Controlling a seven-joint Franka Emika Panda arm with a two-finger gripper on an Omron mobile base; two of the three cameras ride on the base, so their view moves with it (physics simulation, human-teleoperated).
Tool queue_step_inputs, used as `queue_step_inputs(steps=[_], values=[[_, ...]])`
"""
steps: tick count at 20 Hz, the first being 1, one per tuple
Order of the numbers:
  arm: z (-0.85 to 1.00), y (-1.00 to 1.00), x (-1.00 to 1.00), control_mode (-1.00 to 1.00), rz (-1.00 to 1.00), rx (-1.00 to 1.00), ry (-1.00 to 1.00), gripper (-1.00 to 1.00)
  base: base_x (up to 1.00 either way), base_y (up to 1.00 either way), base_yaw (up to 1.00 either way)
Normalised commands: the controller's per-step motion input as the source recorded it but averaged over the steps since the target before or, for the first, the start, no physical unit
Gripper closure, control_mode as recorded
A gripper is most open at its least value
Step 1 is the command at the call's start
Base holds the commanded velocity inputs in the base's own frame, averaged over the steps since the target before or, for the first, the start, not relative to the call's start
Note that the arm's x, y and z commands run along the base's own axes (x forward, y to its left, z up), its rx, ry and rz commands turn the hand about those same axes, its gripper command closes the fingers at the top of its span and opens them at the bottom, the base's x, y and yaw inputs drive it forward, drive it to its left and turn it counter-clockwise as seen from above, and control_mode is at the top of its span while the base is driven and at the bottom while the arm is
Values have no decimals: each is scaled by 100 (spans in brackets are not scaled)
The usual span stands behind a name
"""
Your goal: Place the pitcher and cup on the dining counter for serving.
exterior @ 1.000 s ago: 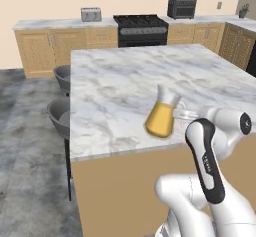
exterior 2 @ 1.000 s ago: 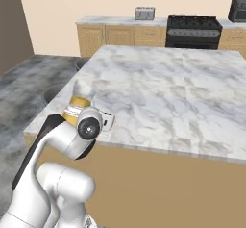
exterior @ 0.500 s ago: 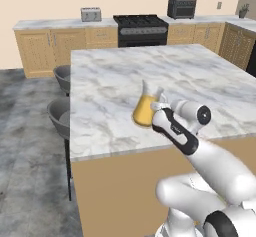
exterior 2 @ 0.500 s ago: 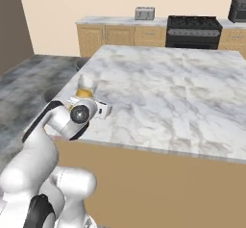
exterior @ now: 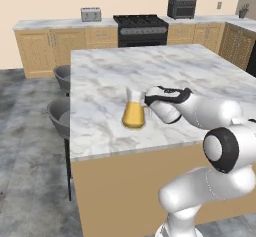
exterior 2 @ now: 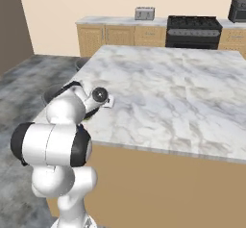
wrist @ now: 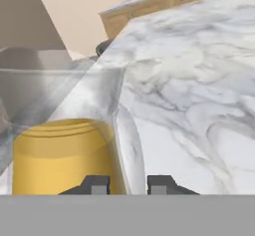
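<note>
The pitcher [exterior: 134, 113] stands on the tabletop [exterior: 110, 76]; narrow fingers [wrist: 158, 184] sit low beside its body. Next: release, fetch cup.

Pitcher [exterior: 134, 112] standing upright on the marble table [exterior: 110, 76], near its front-left edge; clear conical glass, yellow-orange liquid filling the lower part, narrow flared neck showing close up in hand view [wrist: 64, 130].

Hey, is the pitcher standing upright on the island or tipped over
Upright: the pitcher stands on its wide base on the dining counter, neck up.
</note>
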Motion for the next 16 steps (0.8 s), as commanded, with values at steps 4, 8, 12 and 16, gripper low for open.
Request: queue_step_inputs(steps=[4,8,12,16], values=[[0,9,8,-100,22,0,9,100,0,0,0],[-12,15,16,-100,0,1,-5,100,0,0,0],[-19,19,54,-100,0,0,-12,100,0,0,0],[-8,26,75,-100,-1,0,-6,100,0,0,0]])
